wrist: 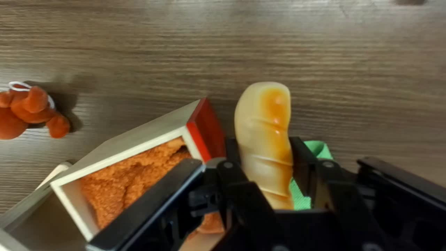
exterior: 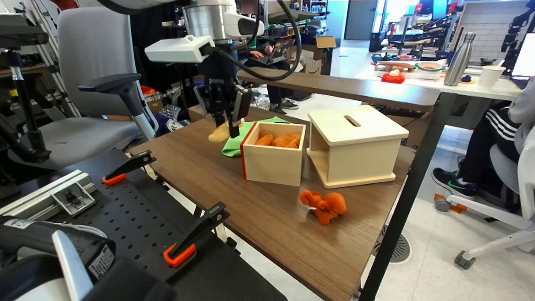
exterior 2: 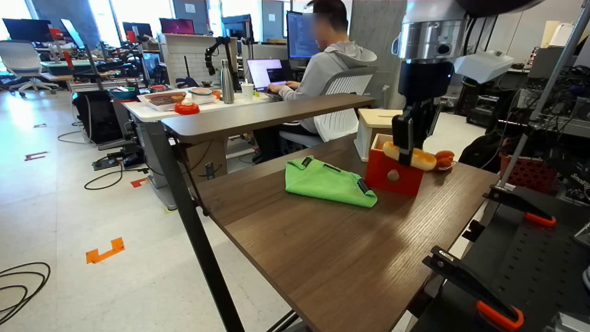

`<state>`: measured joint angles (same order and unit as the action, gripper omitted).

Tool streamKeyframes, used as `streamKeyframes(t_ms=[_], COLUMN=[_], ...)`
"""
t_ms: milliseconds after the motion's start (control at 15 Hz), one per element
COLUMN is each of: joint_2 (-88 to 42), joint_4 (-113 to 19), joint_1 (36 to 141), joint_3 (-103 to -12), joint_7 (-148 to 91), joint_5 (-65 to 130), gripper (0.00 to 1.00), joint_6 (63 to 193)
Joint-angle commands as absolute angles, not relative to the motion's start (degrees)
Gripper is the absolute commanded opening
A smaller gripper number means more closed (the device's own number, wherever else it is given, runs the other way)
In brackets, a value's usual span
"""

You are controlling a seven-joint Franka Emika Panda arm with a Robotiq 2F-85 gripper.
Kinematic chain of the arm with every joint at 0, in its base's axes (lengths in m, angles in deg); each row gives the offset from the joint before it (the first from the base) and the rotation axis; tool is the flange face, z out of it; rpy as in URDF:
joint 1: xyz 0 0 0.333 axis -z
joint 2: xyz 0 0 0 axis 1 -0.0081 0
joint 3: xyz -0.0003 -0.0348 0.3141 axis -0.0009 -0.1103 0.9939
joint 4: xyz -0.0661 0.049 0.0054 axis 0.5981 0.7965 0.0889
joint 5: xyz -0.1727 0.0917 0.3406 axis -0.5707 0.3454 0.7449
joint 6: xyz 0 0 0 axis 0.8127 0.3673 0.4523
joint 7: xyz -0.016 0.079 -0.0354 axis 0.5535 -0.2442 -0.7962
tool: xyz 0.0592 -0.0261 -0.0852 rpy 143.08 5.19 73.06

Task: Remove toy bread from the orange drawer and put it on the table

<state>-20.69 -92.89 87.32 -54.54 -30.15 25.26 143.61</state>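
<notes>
The removal looks done, for the gripper holds the bread pinched between its fingers in the air, just outside the red front of the drawer, and what seems left is lowering it to the table and letting go.
</notes>
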Motion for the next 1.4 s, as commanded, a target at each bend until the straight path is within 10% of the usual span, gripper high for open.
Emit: streamKeyframes(t_ms=[0,733,800,1333], joint_2=[-21.9,-35.3,-36.1,-34.7], joint_4=[-95.0,-87.0,-86.3,-85.3], joint_1=[87.0,87.9,87.8,87.8], joint_3=[-52.0,-49.4,-49.6,-49.4], joint_7=[-35.5,-42.3,-42.2,-41.7], joint_5=[26.1,27.1,26.8,27.0], gripper=[0.15,0.15,0.65,1.0], joint_6=[145.6,141.9,141.4,139.8])
